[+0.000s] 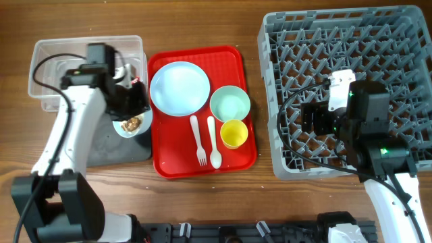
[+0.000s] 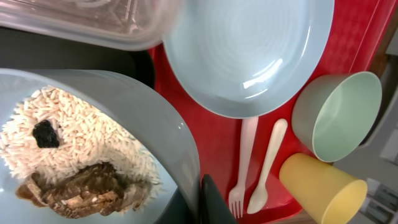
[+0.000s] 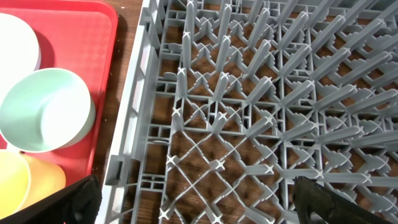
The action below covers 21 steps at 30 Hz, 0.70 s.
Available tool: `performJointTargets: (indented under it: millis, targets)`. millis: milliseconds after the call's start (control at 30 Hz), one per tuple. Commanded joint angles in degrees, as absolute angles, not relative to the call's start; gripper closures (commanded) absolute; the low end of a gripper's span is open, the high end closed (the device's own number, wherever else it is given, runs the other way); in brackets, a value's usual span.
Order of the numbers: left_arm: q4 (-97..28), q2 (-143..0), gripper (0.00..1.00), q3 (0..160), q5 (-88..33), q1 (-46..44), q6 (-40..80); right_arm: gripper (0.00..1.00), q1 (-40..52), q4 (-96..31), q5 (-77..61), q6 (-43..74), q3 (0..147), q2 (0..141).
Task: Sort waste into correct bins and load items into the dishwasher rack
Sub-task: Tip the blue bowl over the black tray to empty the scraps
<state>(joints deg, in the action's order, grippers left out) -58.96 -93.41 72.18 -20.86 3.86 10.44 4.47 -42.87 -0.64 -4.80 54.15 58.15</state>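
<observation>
My left gripper (image 2: 205,202) is shut on the rim of the pale blue bowl (image 1: 131,125), which holds rice-like food scraps (image 2: 74,152), above the black tray (image 1: 108,150). The clear tub (image 1: 47,54) lies behind it. The pale blue plate (image 1: 179,88), mint-green bowl (image 1: 229,103), yellow cup (image 1: 234,133), white fork (image 1: 198,140) and spoon (image 1: 214,142) lie on the red serving tray (image 1: 236,64). My right gripper (image 3: 202,205) is open and empty over the front left of the grey dishwasher rack (image 1: 405,40). The wrapper and tissue are mostly hidden by my left arm.
The rack's upright pegs (image 3: 261,56) fill the right wrist view; its left wall (image 3: 134,106) stands close to the red tray (image 3: 87,37). The tub's rim (image 2: 93,28) sits just above the bowl in the left wrist view.
</observation>
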Motion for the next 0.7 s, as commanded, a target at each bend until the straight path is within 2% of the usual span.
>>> performJointTargets:
  millis: [0, 200, 333, 667]
  targets:
    - [-59.83, -96.88, 0.96, 71.96, -38.22, 11.84, -2.04, 0.0, 4.64, -42.94, -1.52, -4.47, 55.59, 58.3]
    - [-64.84, -100.22, 0.96, 67.61, -60.42, 23.66, -16.64, 0.0, 4.64, -42.92, -1.52, -4.47, 55.59, 58.3]
    - [-66.37, -100.31, 0.96, 65.63, -70.52, 29.56, -17.61, 0.0, 4.64, -42.96, -1.54, -4.45, 55.59, 58.3]
    - [-66.48, -100.31, 0.96, 63.75, -72.66, 33.78, -17.58, 0.0, 4.64, -43.51, -1.54, -4.4, 55.59, 58.3]
